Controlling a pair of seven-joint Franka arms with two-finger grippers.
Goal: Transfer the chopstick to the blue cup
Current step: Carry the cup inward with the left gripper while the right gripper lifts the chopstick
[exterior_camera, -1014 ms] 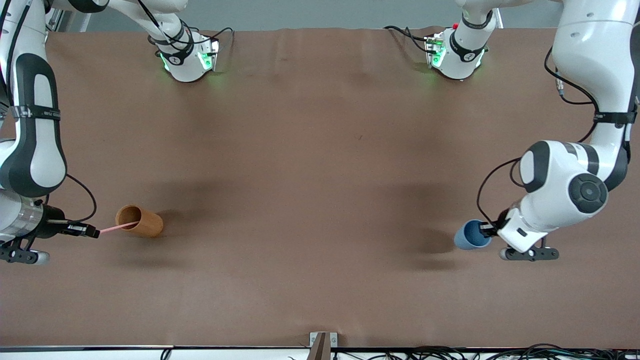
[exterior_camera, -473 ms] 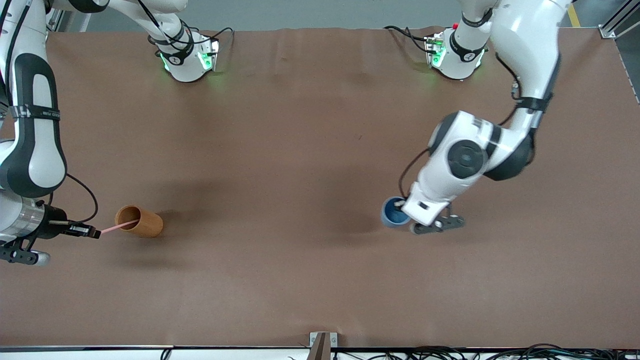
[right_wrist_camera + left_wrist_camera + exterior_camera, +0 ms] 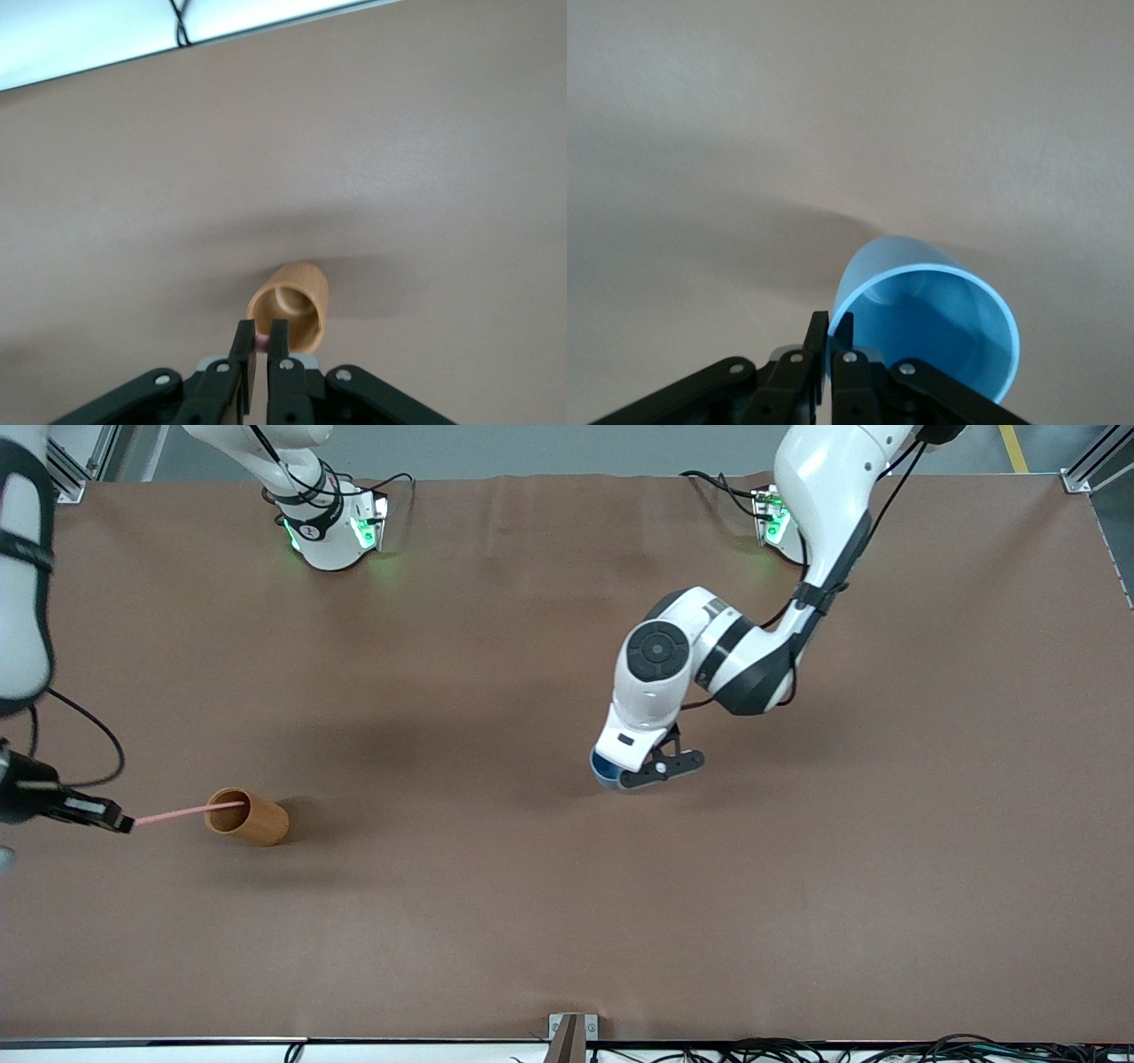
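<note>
Since the earlier frames, the left arm has swung from its own end of the table toward the middle, carrying the blue cup [image 3: 604, 772] with it, while the right gripper [image 3: 124, 823] has risen nearly straight up, pulling the chopstick [image 3: 173, 813] partly out of the orange-brown cup [image 3: 246, 817]. Left gripper [image 3: 830, 329]: fingers [image 3: 817, 332] pressed together on the rim of the blue cup [image 3: 926, 323], one finger inside the wall and one outside; the cup hangs upright above the brown table cover [image 3: 496, 886], its mouth turned toward the wrist camera, well apart from the orange-brown cup and toward the left arm's end of the table from it. Right gripper [image 3: 261, 341]: fingers pinching one end of the pink chopstick [image 3: 262, 341], which shows between them as a small pink tip. From that grip the chopstick runs steeply down to the orange-brown cup, its free end at the cup's open mouth. Orange-brown cup [image 3: 290, 304]: stands on the cover near the right arm's end of the table, seen with its mouth toward the right gripper. Both arm bases [image 3: 332, 527] sit along the table edge farthest from the front camera.
</note>
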